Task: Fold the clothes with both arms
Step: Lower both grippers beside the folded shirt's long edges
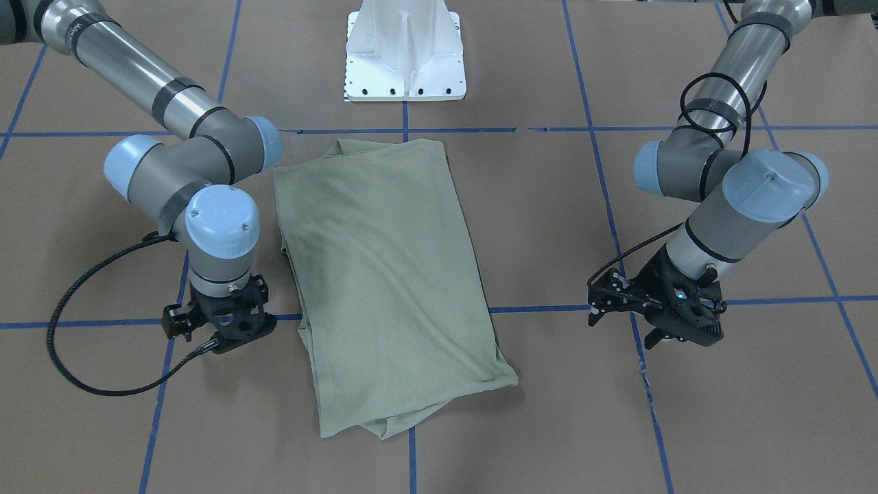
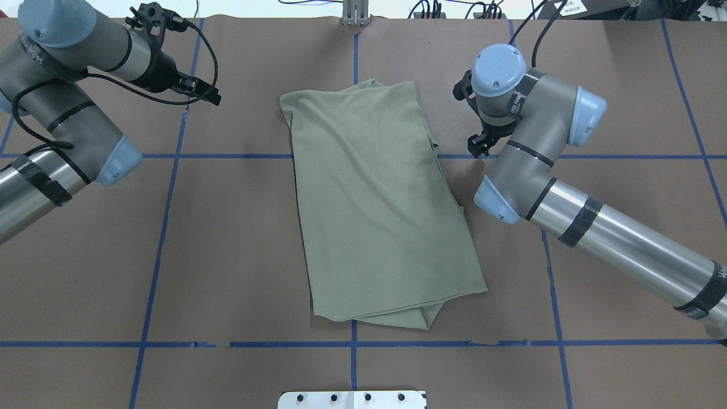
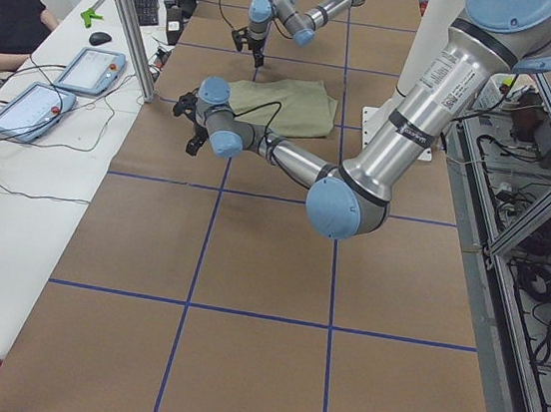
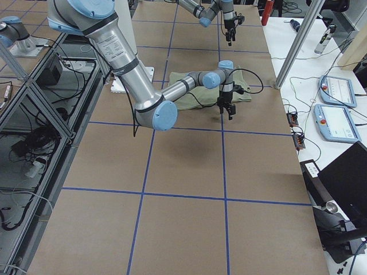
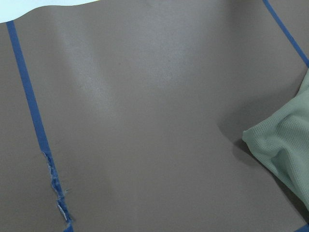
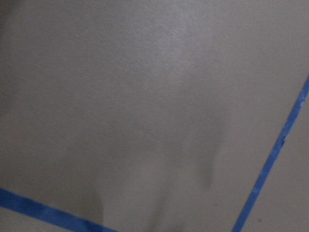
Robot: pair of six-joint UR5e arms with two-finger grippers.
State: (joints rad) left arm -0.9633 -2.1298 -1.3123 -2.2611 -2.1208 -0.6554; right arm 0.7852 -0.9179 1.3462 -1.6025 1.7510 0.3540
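Sage-green shirt (image 2: 380, 210) folded lengthwise, end-to-end fold apparently left
Lies as a long slanted panel on the brown paper table (image 2: 227, 255), near hem slightly untidy, gripped by nothing. At the far end, either side: left gripper (image 2: 201, 91) well apart from the cloth, right gripper (image 2: 480, 142) just beside its edge, both empty, fingers spread wide. Blue tape (image 2: 170, 343) gridding the paper; beyond, a white bench (image 3: 19, 165) with teach pendants (image 3: 89, 68) and cables

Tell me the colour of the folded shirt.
The shirt is plain pale sage green; the overhead exterior view shows it best.
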